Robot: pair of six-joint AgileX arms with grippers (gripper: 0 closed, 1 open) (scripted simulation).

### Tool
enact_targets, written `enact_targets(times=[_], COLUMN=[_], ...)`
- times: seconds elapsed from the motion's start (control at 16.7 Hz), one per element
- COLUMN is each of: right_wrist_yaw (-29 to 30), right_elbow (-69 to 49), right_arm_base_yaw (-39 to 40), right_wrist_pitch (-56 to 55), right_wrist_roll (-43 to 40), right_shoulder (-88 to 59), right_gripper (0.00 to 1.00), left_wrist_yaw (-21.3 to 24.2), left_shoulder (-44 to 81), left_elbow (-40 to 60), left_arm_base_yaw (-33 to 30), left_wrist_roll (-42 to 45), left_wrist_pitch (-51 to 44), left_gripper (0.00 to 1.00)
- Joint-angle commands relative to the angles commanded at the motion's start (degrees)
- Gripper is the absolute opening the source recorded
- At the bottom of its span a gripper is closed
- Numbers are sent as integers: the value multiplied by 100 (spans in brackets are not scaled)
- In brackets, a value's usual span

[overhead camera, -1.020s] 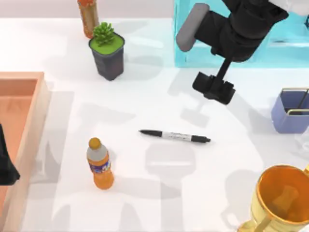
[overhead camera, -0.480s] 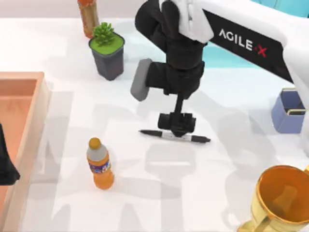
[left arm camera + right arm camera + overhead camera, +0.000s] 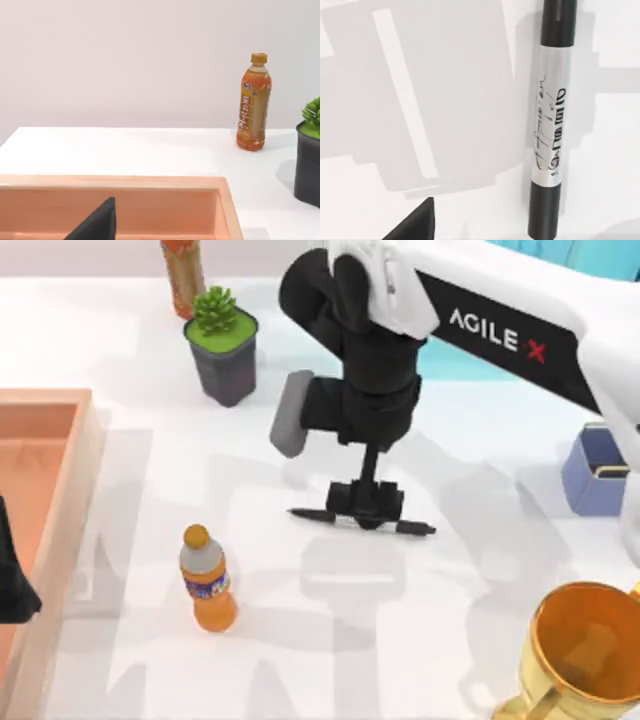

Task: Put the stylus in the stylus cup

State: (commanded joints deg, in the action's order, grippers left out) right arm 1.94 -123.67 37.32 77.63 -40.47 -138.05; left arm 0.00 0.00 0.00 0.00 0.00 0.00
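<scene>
Two arms are ours: from above, our right gripper (image 3: 367, 508) sits over the stylus (image 3: 416, 528) at frame centre; we cannot tell its opening. The right wrist view adds the barrel's print. The stylus cup (image 3: 593, 480) stands at the right edge. Our left arm is parked at lower left.

bright even light; soft layered grey shadows on white table (image 3: 140, 350); no glare.
</scene>
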Motion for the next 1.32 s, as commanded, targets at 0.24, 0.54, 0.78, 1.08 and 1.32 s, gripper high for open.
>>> enact_targets(times=[0.24, 0.54, 0.78, 1.08, 1.32], right_wrist_yaw=[2, 4, 4, 4, 4], right_elbow=[801, 1473, 1473, 1473, 1473], right_arm_base_yaw=[-6, -8, -8, -8, -8], right_wrist_pitch=[-1022, -1795, -1795, -1795, -1795], right_wrist_roll=[-5, -12, -12, -12, -12], right_shoulder=[-149, -298, -298, -298, -298], right_gripper=[100, 100, 92, 55, 25], left_wrist_yaw=[0, 0, 0, 0, 0], left_shoulder=[0, 0, 0, 0, 0], left_elbow=[0, 0, 0, 0, 0], left_arm_base_yaw=[0, 0, 0, 0, 0], left_wrist_roll=[0, 0, 0, 0, 0], left_wrist_pitch=[0, 0, 0, 0, 0], left_gripper=[100, 100, 100, 100, 100])
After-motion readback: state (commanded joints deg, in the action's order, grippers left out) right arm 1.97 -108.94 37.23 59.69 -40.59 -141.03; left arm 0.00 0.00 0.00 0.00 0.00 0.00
